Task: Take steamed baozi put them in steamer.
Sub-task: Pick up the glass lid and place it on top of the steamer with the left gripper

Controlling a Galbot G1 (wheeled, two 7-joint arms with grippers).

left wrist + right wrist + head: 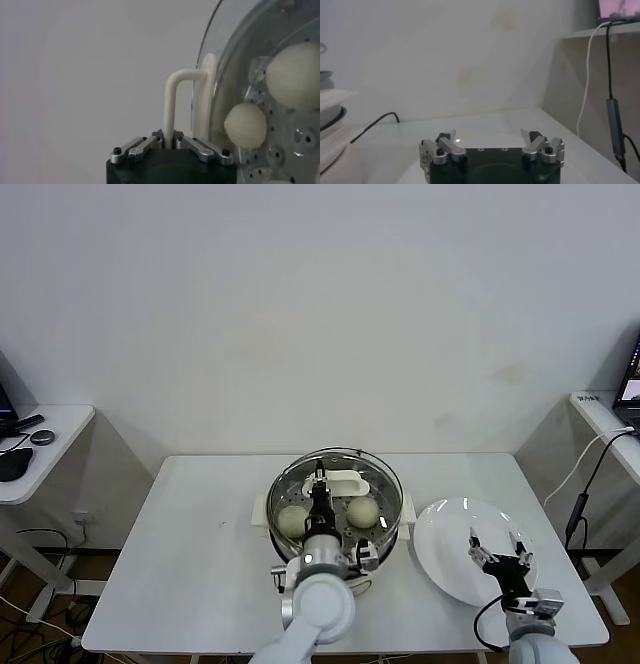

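Left end effector (169, 143) clamped on the white handle (172, 100) of the glass lid (372, 467), lid held over the steamer (336, 509) mid-desk (200, 564), likely to cover it. Steamed baozi (292, 520) seen in the steamer on the perforated tray (280, 145), visible through the glass; two clear from the head view, more in the left wrist view. Right end effector (499, 551) parked over the bare white plate (450, 534), fingers spread wide, holding nothing. Loading judged done.

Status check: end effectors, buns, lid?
Left end effector shut on lid handle, over steamer. Right end effector open, empty, above plate. Buns in steamer.
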